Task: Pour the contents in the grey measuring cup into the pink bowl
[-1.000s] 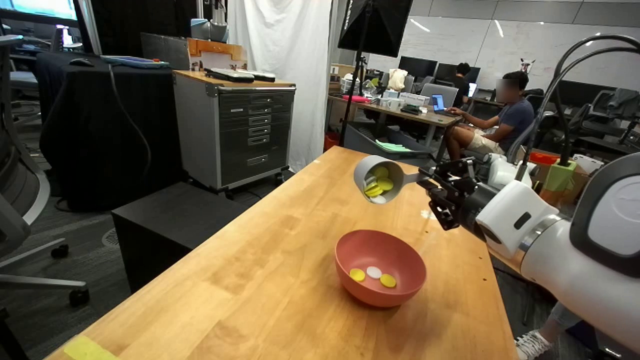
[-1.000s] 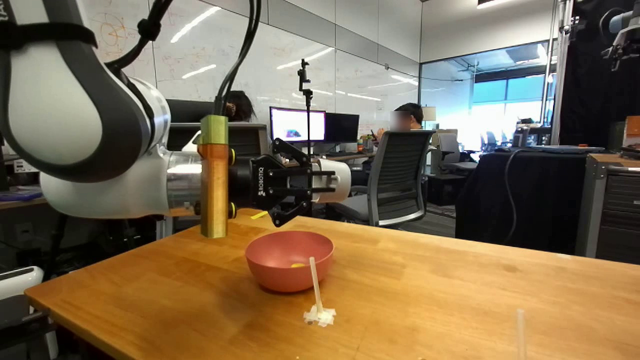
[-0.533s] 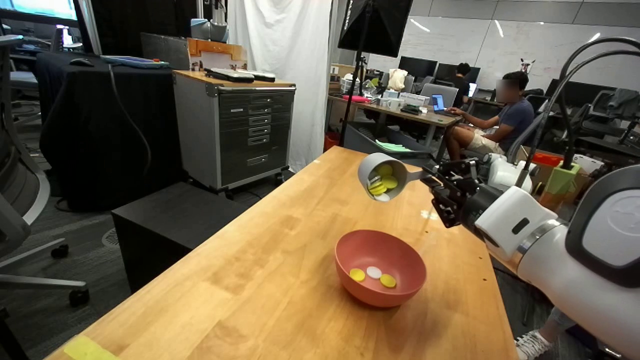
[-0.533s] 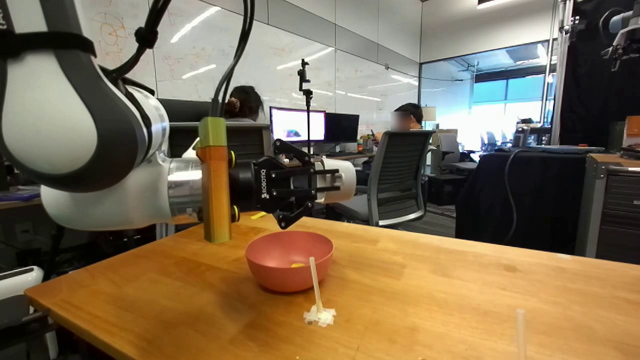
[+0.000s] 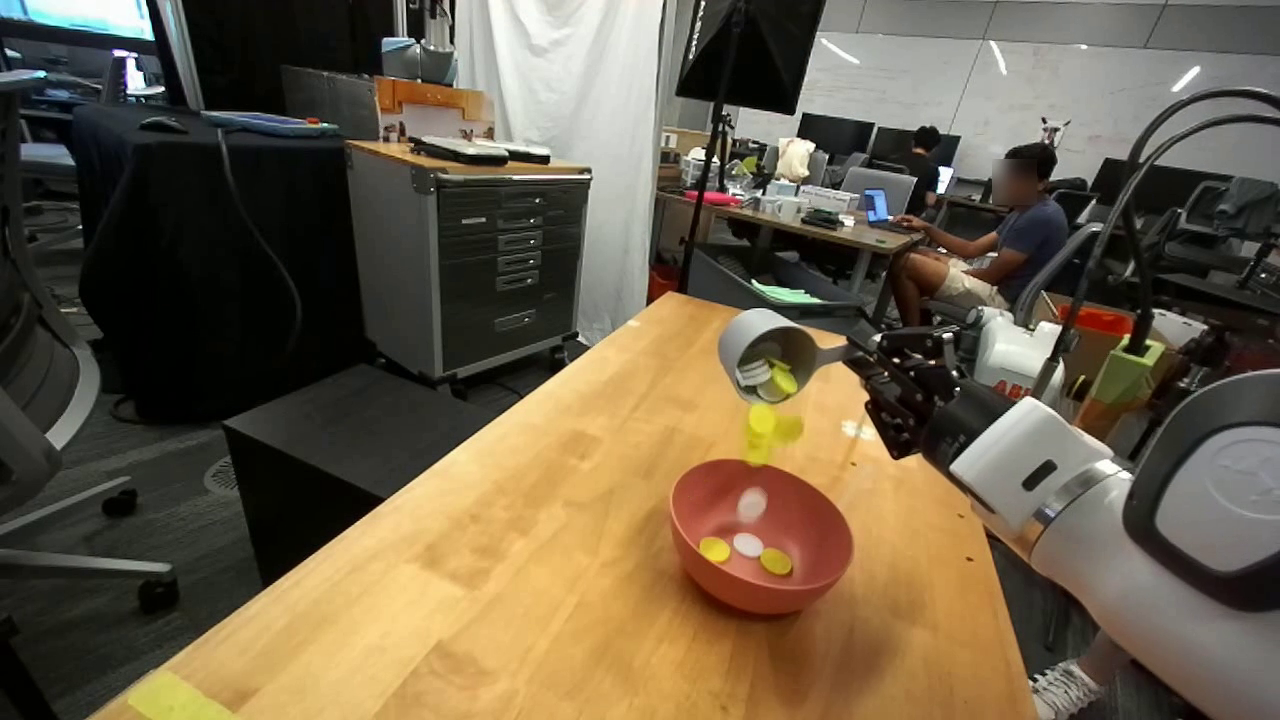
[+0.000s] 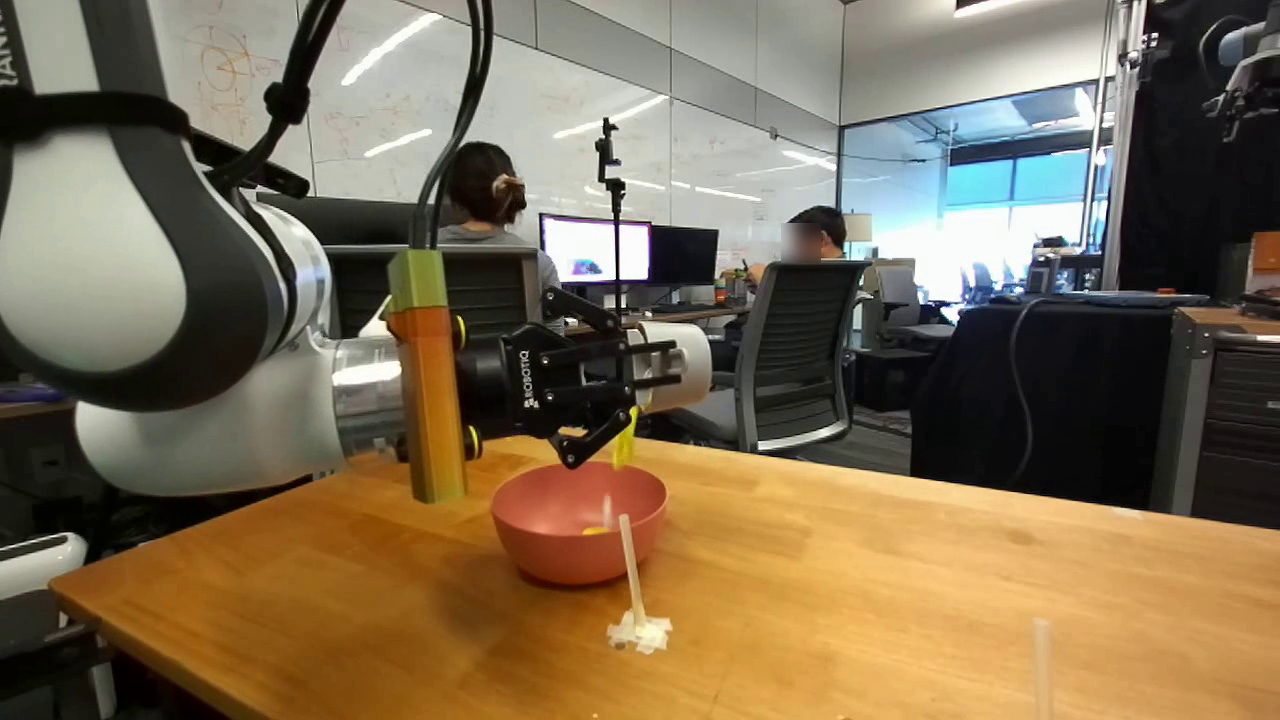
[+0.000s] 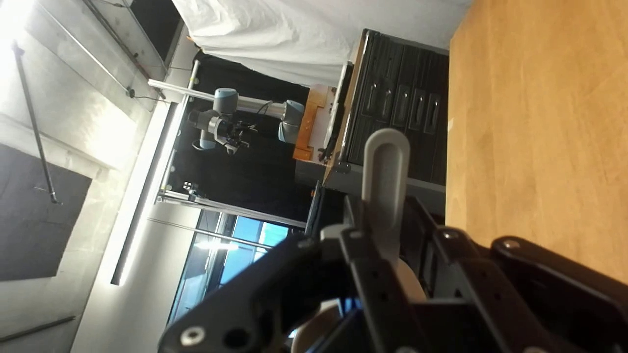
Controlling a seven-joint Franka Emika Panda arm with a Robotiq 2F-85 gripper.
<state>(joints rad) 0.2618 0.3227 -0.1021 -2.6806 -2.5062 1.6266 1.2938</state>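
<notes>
- Since half a second earlier, a clump of yellow pieces has left the lip of the grey measuring cup and shows blurred in mid-air; a white piece falls ahead of it, within the outline of the pink bowl; the arm sits lower in both exterior views, though the cup itself has barely shifted
- With 12 o'clock at the top of an exterior view, the cup hangs at 12 from the bowl, above and apart from it; its mouth tips toward 6; its handle leaves at 3
- The wrist view shows the gripper with its jaws drawn in on that handle, parted only by its thickness; nothing else is in their hold
- Three discs lie in the bowl, as before; a yellow disc toward 8, a white disc near 7, another yellow disc between 5 and 6
- This drop seems to put the task in mid-pour; more yellow pieces and white pieces sit at the cup's lower lip; a touch more tilt would probably free them
- In an exterior view the falling yellow pieces come down toward 1 on the bowl; one might clip the far rim there
</notes>
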